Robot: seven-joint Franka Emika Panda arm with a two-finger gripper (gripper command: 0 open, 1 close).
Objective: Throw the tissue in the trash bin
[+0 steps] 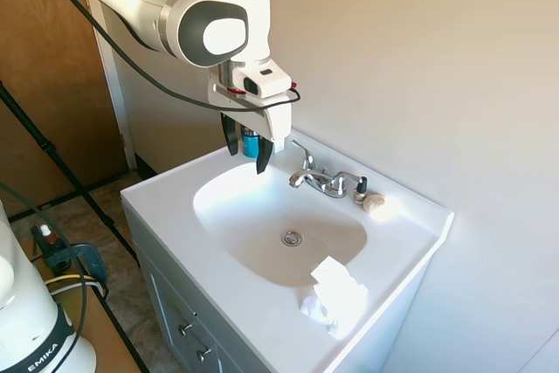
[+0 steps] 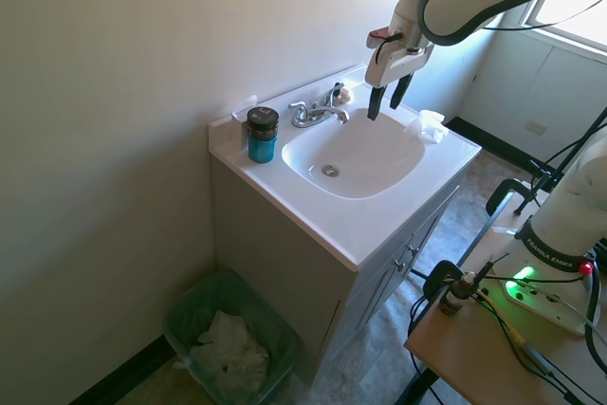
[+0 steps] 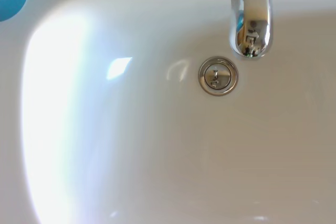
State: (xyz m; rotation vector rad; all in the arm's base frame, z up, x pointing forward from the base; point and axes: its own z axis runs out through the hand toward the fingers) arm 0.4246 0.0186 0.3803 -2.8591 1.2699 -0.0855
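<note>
- In the second exterior view, a green trash bin (image 2: 226,340) is sitting at the lower left of the frame, on the floor beside the vanity, with crumpled white paper lying inside it.
- A blue jar with a dark lid (image 2: 262,135) is standing left of centre, on the back corner of the sink (image 2: 356,225) counter, near the chrome faucet (image 2: 317,113).
- The gripper (image 2: 387,99) is hanging in the upper centre of the frame, above the basin by the faucet, with its two dark fingers spread apart and nothing between them.
- The tissue (image 2: 428,125) is lying right of centre, on the counter rim at the far side of the basin, well apart from the bin.
- In the first exterior view, the gripper (image 1: 246,150) is showing in the upper middle, and the tissue (image 1: 334,296) is resting at the lower right on the counter edge.
- In the wrist view, the drain (image 3: 218,75) is sitting right of centre under the spout.
</note>
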